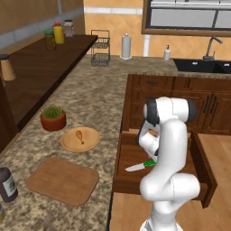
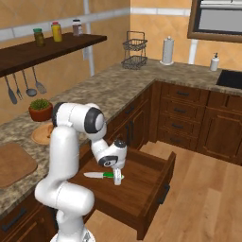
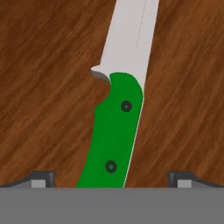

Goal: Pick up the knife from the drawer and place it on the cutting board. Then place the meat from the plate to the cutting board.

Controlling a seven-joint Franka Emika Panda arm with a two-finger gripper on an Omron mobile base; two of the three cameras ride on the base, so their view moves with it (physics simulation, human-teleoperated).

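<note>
The end effector (image 3: 112, 177) hung spread open over the knife (image 3: 114, 131), apparently not touching its glossy green handle; it lay flat on the drawer's (image 2: 142, 189) streaked dark wood.

One knife (image 2: 101, 175), one plate (image 1: 92, 140), one cutting board (image 1: 63, 180), three jars (image 1: 59, 33).

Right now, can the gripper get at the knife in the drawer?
Probably yes. The drawer is pulled open, and the gripper is right over the knife, fingertips apart on either side of the green handle with nothing between.
</note>
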